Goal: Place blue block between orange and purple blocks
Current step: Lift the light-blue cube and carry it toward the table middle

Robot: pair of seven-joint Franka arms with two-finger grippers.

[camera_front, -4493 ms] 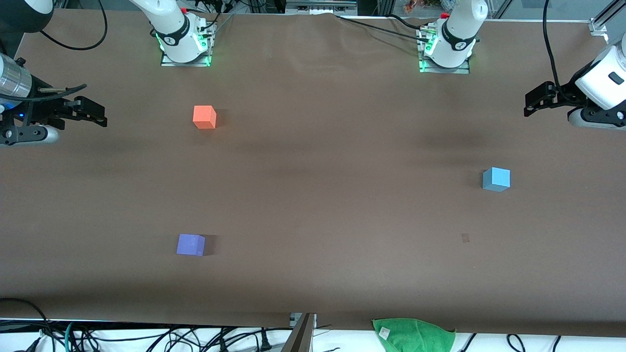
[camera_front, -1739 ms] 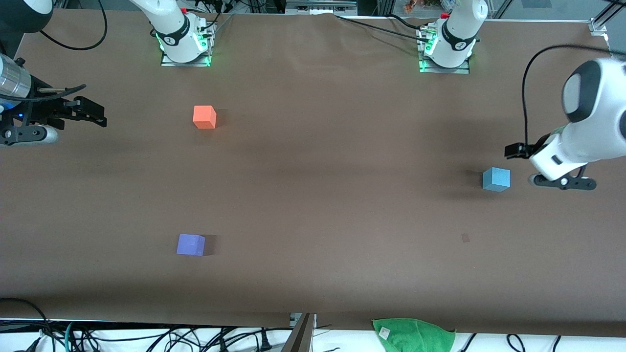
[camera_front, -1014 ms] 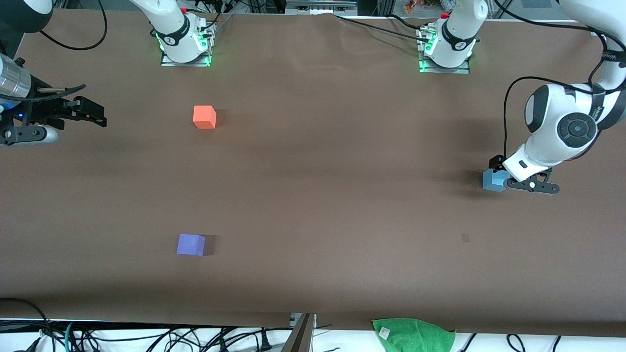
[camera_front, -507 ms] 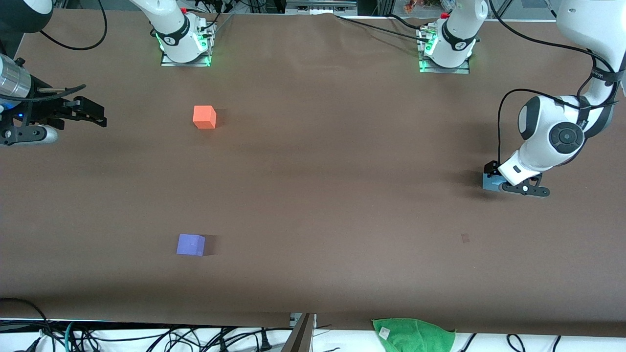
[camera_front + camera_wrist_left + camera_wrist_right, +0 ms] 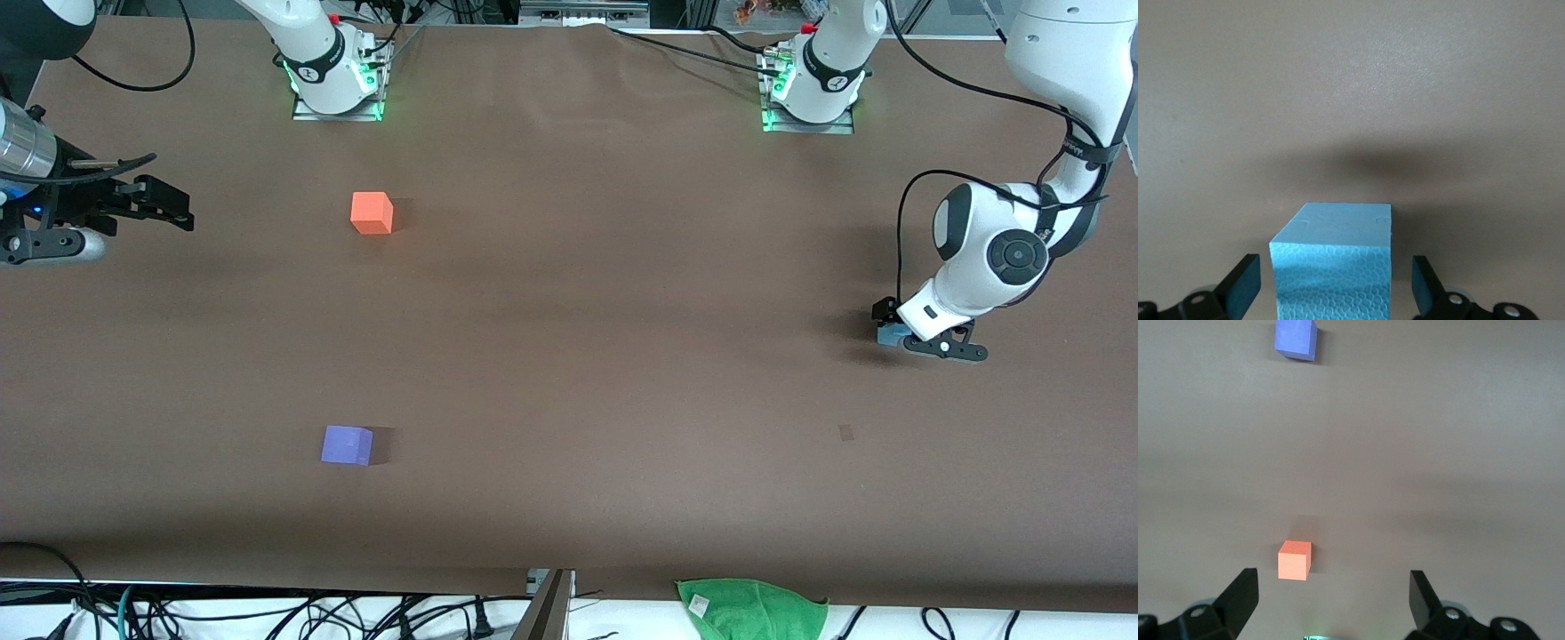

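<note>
**Straddling the blue block at the left arm's end of the worktop**

Reaching down low, the left gripper [image 5: 898, 327] sits around the blue block [image 5: 890, 335], which rests on the worktop [image 5: 587, 320] toward the left arm's end. In the left wrist view the fingers [image 5: 1241, 288] stand apart, one on each side of the block [image 5: 1333, 267], with a gap showing between each pad and the block's faces, so nothing is clamped. The block's near face has a fine honeycomb foam texture, its top is smooth and matte, and its edges are crisp and square.

The right gripper [image 5: 164, 206] waits at the right arm's end of the worktop, its fingers [image 5: 1238, 597] apart and holding nothing.

The orange block [image 5: 372, 212] lies toward the right arm's end, well apart from the blue block. The purple block [image 5: 347, 444] lies nearer to the front camera than the orange one, roughly in line with it, with bare brown surface between them. Both are matte cubes with sharp corners. Nothing stands on the stretch of worktop between the blue block and the other two.

A crumpled green cloth [image 5: 752, 608] lies off the worktop's near edge, among loose black cables [image 5: 267, 613]. The worktop covering is a plain, dull brown sheet.
</note>
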